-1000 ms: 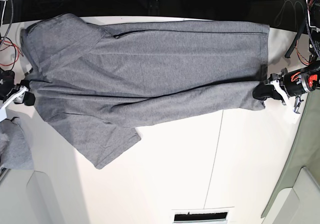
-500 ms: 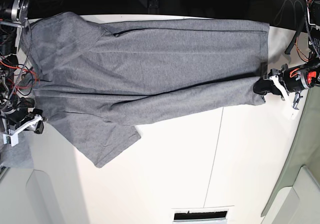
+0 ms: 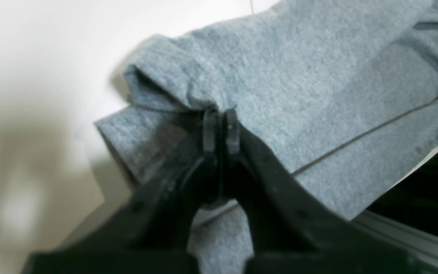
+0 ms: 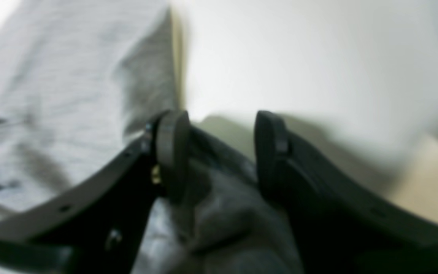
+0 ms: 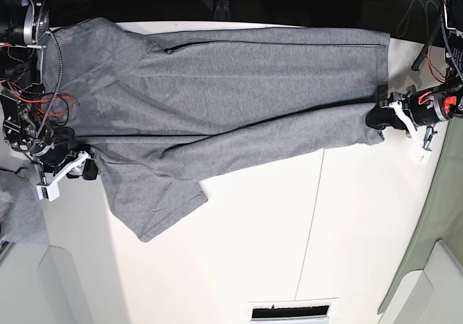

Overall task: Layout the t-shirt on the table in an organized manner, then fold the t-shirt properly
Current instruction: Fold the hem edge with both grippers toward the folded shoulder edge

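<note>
White and smooth, the table (image 5: 253,252) carries the t-shirt (image 5: 217,100), a soft heather-grey knit stretched lengthwise along its far side. Since a moment ago the right gripper (image 5: 85,171) has swung down beside the sleeve, jaws spread and empty, so the shoulder end needs grasping. The left gripper (image 5: 381,116) pinches the folded hem corner tight.

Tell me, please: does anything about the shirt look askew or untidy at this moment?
Yes. The t-shirt is not flat: a diagonal fold runs across its body, one sleeve sticks out sideways, and the hem corner bunches where the left gripper pinches it. The far edge reaches the table edge.
</note>
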### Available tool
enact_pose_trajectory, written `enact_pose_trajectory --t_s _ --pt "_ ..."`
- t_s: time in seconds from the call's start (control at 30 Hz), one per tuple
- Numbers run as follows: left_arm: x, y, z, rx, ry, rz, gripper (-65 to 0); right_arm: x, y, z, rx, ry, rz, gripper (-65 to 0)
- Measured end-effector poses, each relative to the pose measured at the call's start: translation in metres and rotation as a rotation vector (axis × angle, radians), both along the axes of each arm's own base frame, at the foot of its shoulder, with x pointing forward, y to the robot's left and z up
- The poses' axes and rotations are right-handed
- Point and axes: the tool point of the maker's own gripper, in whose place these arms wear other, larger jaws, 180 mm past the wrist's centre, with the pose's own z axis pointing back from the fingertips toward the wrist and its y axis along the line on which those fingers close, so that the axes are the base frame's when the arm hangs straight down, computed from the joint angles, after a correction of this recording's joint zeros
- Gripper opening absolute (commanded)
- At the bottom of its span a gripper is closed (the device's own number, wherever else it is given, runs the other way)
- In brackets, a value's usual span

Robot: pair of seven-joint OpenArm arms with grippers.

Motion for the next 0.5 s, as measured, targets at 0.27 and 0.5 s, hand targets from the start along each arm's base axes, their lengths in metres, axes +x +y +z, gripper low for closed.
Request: enact_pose_trajectory --t_s 0.27,0.5 --pt "-0.0007 0.0007 -0.0009 0.006 0.003 -0.002 -65.0 0.0006 0.0078 -0.0015 0.012 0.0 0.005 -65.0" --pt "0.0011 -0.0021 0.0035 -0.006 -0.006 -0.007 -65.0 0.0029 0.0091 0.0039 -0.001 0.001 0.023 -65.0"
